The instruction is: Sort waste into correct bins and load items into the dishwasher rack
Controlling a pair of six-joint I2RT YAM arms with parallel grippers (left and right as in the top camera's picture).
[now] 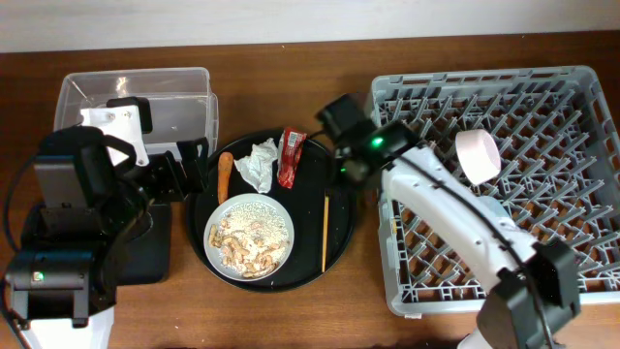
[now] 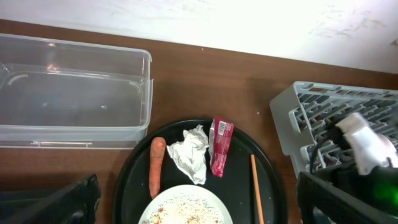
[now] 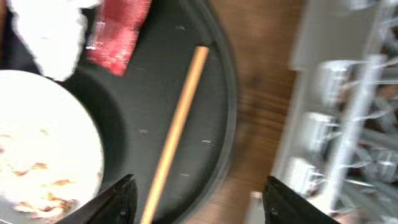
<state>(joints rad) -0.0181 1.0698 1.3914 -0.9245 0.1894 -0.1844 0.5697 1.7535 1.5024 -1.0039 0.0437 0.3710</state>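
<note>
Notably, the overhead and left wrist views caught the shallow black tray [image 1: 155,257] under the left arm. Ahead-left of the released, empty left end effector [image 2: 198,190] sat the clear smooth-walled tub [image 2: 74,93]; straight ahead lay orange carrot [image 2: 157,165], crumpled napkin [image 2: 191,154], glossy red wrapper [image 2: 220,146]. Between the right end effector's [image 3: 199,196] spread, empty fingers ran a wooden chopstick [image 3: 177,127], the rice-flecked white dish [image 3: 43,143] leftward. Overhead alone showed a pale cup [image 1: 478,155] in the grey pegged rack [image 1: 542,107].

Brown wooden table [image 1: 291,320] against a white wall [image 2: 249,25].
</note>
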